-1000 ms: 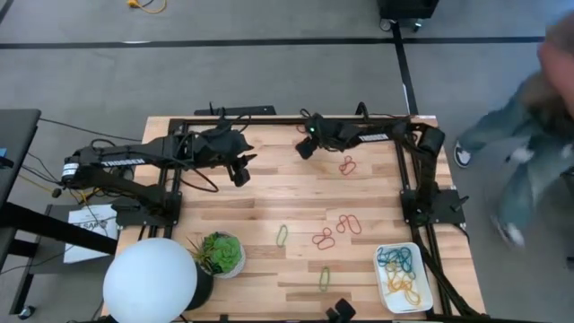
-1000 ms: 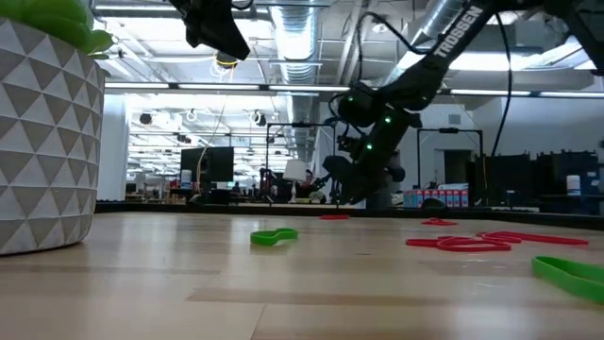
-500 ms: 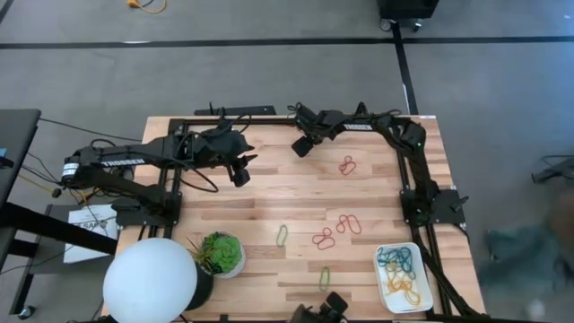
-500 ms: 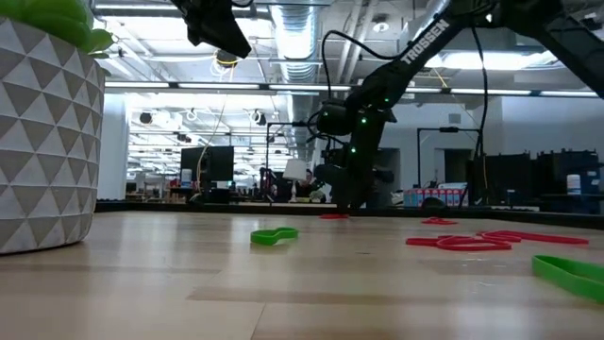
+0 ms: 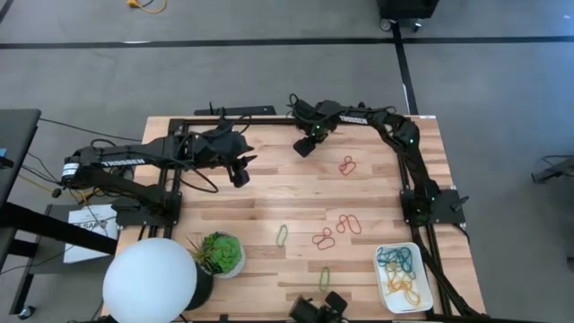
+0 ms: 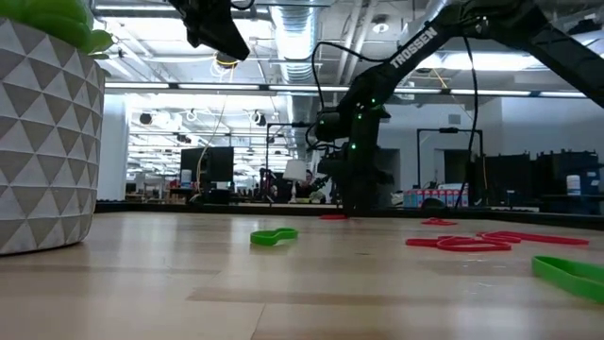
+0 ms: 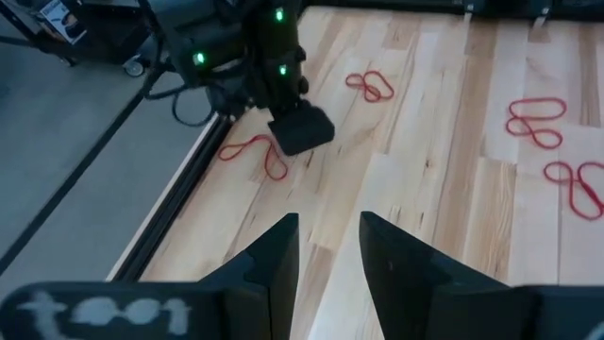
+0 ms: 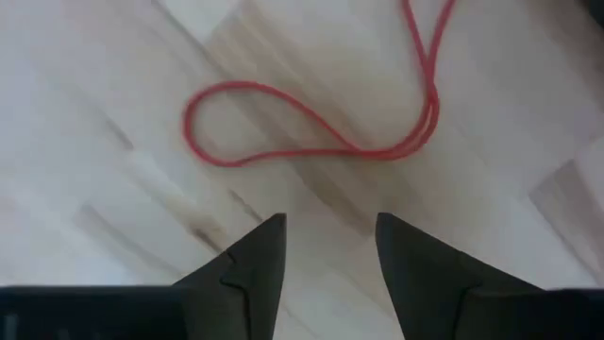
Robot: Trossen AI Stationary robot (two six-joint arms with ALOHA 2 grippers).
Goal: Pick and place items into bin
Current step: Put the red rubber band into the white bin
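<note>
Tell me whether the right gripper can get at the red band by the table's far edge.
Probably yes. The right gripper hangs open just above the red band, which lies flat on bare wood with nothing lying across it. The left gripper waits well off to the side.

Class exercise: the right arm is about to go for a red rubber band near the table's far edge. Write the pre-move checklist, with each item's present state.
1. Right hand open: ok.
2. Red band ahead of its fingers, not yet between them: ok.
3. Right hand carrying nothing: ok.
4. Left hand parked apart, open, not in the way: ok.
5. Bin has bare room for more bands: ok.
6. Right hand's height above the wood: low, just above it.
</note>
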